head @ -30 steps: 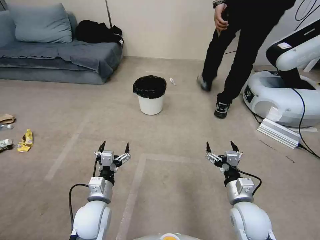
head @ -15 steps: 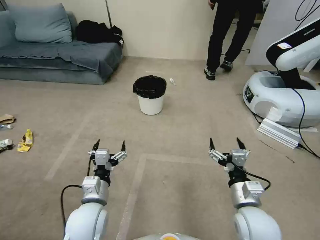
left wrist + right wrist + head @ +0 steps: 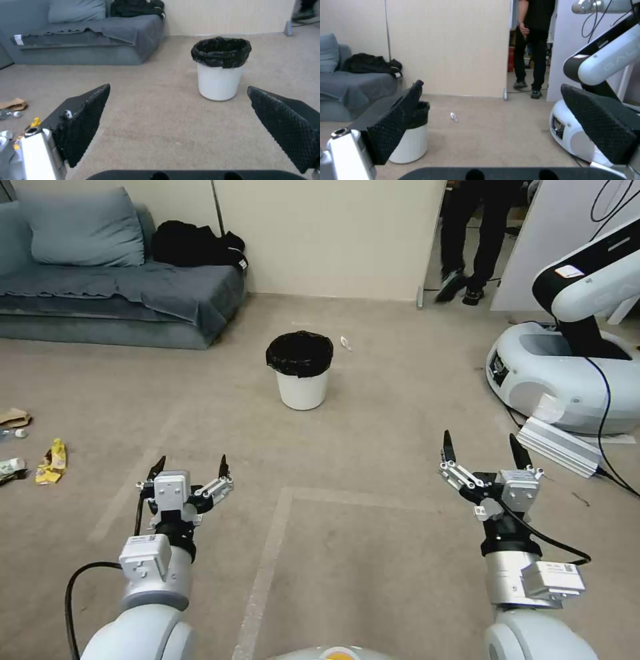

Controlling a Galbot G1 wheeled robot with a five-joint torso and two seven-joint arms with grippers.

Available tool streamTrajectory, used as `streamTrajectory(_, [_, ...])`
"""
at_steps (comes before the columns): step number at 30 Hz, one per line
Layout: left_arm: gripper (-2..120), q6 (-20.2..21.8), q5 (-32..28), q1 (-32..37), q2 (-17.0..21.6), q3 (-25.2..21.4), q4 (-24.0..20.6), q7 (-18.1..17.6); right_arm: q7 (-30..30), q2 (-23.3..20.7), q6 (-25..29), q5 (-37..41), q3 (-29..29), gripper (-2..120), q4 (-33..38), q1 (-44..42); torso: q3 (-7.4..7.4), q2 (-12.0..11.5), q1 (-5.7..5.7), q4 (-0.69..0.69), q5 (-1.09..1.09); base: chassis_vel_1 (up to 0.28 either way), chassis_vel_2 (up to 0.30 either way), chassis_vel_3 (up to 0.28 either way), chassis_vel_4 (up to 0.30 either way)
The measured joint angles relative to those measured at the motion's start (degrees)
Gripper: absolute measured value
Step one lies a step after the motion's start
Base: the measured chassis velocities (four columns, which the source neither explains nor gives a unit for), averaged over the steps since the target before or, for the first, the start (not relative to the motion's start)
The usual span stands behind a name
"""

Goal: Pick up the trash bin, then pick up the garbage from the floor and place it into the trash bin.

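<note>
Bin (image 3: 299, 371): upright on floor ahead, well beyond both claws, left (image 3: 190, 467) and right (image 3: 481, 445), each wide, empty; step: bin pickup, untouched; next likely calls for closing in.

You see a white trash bin (image 3: 302, 388) with a glossy black liner at centre frame, on beige carpet (image 3: 373, 400). At left edge lie a yellow wrapper (image 3: 53, 460) and a brown paper bag (image 3: 13, 416). Upper left, a blue-grey sofa (image 3: 100, 300). Both grippers' fingers (image 3: 83, 120) are black, diamond-textured.
</note>
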Motion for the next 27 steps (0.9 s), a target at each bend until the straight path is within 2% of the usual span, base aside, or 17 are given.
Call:
streamTrajectory(21, [100, -0.9, 0.1, 0.5, 0.2, 0.3, 0.4, 0.5, -1.6, 0.1, 1.5, 0.6, 0.0, 100, -1.7, 0.3, 0.0, 0.0, 0.0, 0.0, 0.0, 0.0, 0.0, 0.0, 0.0])
streamTrajectory(27, [100, -1.2, 0.6, 0.7, 0.2, 0.3, 0.4, 0.7, -1.6, 0.1, 1.3, 1.3, 0.1, 100, -1.4, 0.4, -0.01, 0.0, 0.0, 0.0, 0.0, -0.081, 0.06, 0.063, -0.056])
